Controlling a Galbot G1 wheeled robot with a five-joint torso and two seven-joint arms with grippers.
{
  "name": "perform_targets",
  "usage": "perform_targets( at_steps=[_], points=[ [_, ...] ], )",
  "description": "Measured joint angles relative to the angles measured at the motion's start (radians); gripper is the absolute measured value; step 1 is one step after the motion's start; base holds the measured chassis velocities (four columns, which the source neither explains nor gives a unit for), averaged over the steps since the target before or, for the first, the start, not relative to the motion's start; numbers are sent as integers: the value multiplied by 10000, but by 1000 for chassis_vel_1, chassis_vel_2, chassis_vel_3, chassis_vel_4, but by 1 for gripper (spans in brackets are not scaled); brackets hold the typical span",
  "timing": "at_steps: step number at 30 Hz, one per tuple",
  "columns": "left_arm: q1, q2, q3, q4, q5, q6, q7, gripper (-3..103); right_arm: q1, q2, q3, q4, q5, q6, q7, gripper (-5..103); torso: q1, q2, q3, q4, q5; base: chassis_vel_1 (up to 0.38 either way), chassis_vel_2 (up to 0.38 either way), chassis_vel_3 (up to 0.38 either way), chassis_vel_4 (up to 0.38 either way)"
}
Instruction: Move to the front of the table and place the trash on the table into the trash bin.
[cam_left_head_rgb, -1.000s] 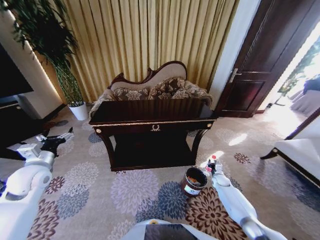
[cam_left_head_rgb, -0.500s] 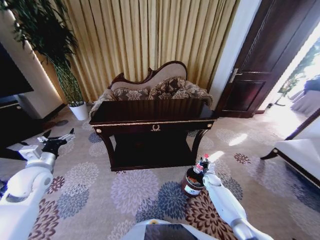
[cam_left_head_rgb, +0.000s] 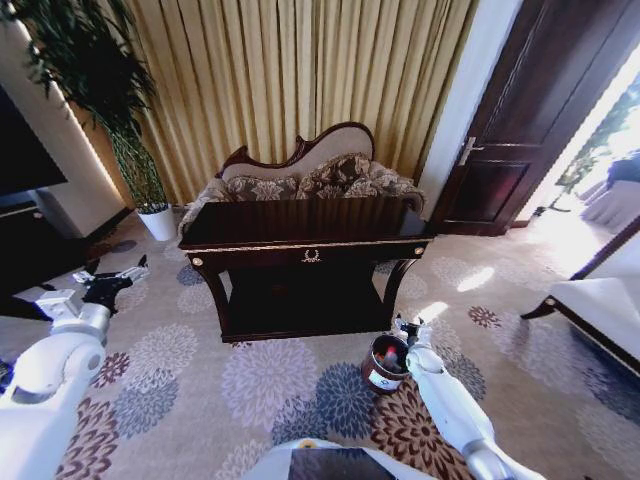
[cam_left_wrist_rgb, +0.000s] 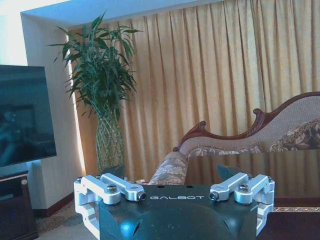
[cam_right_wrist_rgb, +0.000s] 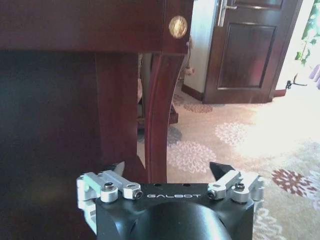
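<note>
Just below and to the left of the right tool (cam_left_head_rgb: 408, 328), the trash bin (cam_left_head_rgb: 386, 363) stands on the flowered carpet (cam_left_head_rgb: 270, 380), near the right front leg of the dark bench (cam_left_head_rgb: 300, 225). Inside the bin lies the bottle (cam_left_head_rgb: 390, 354), its red label and cap showing among orange scraps. The right tool hangs over the bin's far rim with its fingers spread and nothing between them; in the right wrist view (cam_right_wrist_rgb: 170, 172) the two dark fingertips stand apart before the bench's curved leg (cam_right_wrist_rgb: 155, 115). Half a second ago the bottle stood upright in that tool above the bin; now it is down in the bin and the tool has let go. A second ago tool and bottle were farther right, beside the bin.

Far to the left of the bench, the left tool (cam_left_head_rgb: 120, 275) is held out over the carpet, its fingers spread and holding nothing; it has kept its place. The left wrist view (cam_left_wrist_rgb: 172, 175) faces a tall potted plant (cam_left_wrist_rgb: 102, 95) and gold curtains (cam_left_wrist_rgb: 210, 75).
</note>
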Motion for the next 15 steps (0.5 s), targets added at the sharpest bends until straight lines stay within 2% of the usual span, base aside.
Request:
perform_targets(
  at_steps=[1,3,9,15],
  points=[
    [0,0,0,0,0,0,0,100,0,0,0,0,0,0,0,93,0,0,0,0,0,0,0,0,0],
    [0,-5,-21,-8,-3,0,-3,100,-138,-33,194,723,-2,-1,25,99,-1,0,0,-1,1,0,0,0,0],
    [-159,-80,93,-17,-4,-46,-47,100,-301,-123,506,2335,-177,7,82,100,-1,0,-1,2,-3,0,0,0,0],
    [-249,-138,204,-139,-4,-52,-76,100,-397,-340,602,4520,41,-430,313,100,-1,0,0,0,-1,0,0,0,0]
  ],
)
